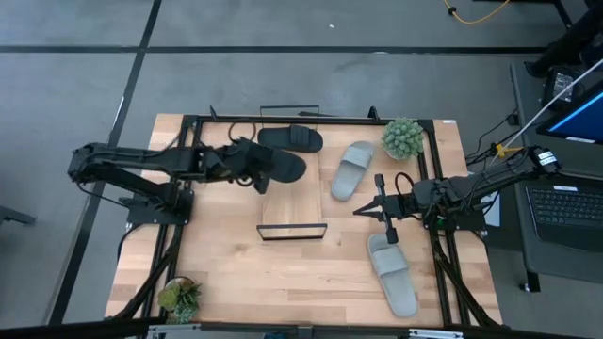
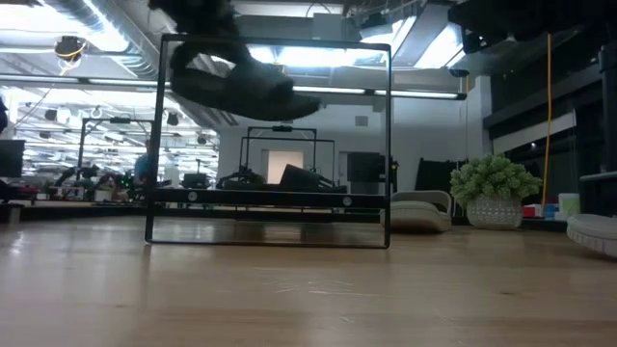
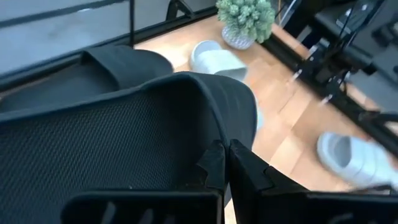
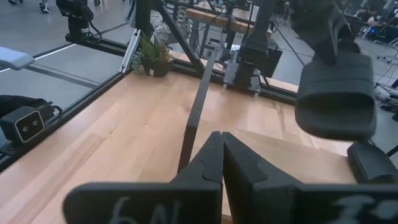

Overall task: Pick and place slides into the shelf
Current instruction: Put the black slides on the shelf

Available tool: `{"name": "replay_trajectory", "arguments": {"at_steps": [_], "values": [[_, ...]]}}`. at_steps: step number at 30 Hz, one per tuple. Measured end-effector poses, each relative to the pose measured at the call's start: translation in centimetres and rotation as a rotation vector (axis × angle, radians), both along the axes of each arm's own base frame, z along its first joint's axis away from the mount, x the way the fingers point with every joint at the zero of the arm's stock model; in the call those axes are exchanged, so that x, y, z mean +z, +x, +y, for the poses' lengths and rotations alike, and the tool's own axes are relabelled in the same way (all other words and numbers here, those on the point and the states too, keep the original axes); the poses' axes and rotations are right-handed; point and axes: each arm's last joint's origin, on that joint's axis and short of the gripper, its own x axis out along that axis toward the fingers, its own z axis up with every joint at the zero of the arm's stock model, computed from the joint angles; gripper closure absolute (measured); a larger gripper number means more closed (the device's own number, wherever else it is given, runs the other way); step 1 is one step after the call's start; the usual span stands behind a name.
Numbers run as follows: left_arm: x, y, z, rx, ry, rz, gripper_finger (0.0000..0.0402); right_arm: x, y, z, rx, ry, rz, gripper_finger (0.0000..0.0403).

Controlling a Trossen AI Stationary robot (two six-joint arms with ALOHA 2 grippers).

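Note:
My left gripper (image 1: 251,164) is shut on a black slide (image 1: 281,166) in the air over the far part of the shelf (image 1: 294,202), a light-wood board with black wire frames at its ends. In the low view the slide (image 2: 241,85) hangs near the top of the wire frame (image 2: 270,226). A second black slide (image 1: 290,137) lies on the shelf's far end. One grey slide (image 1: 352,170) lies on the table right of the shelf, another (image 1: 391,273) at the near right. My right gripper (image 1: 364,210) is shut and empty, right of the shelf. My left gripper pinches the black slide's edge (image 3: 214,140) between its two shut fingers, at the slide's side, partway along its length. The fingers come slanting down from the table's left. The slide is lifted clear above the shelf, roughly level, with its ribbed face (image 3: 118,143) toward the wrist camera.
A potted plant (image 1: 402,137) stands at the far right and another (image 1: 179,297) at the near left. The table's black frame rails (image 1: 179,226) run along both sides. Bare wood (image 1: 236,273) lies in front of the shelf's near wire frame (image 1: 293,231).

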Motion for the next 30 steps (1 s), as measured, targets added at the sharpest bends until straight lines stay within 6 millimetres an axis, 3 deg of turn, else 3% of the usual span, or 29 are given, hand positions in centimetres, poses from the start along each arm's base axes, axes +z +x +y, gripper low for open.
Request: {"name": "replay_trajectory", "arguments": {"at_steps": [20, 30], "values": [[-5.1, 7.5, 0.9, 0.079, -0.168, -0.141, 0.0401, -0.9, 0.5, 0.0, -0.047, -0.037, 0.054, 0.0398], [-6.6, 8.4, 2.3, 0.171, -0.249, -0.153, 0.0401, -1.3, 0.4, 0.0, -0.047, -0.041, 0.079, 0.0398]]}}
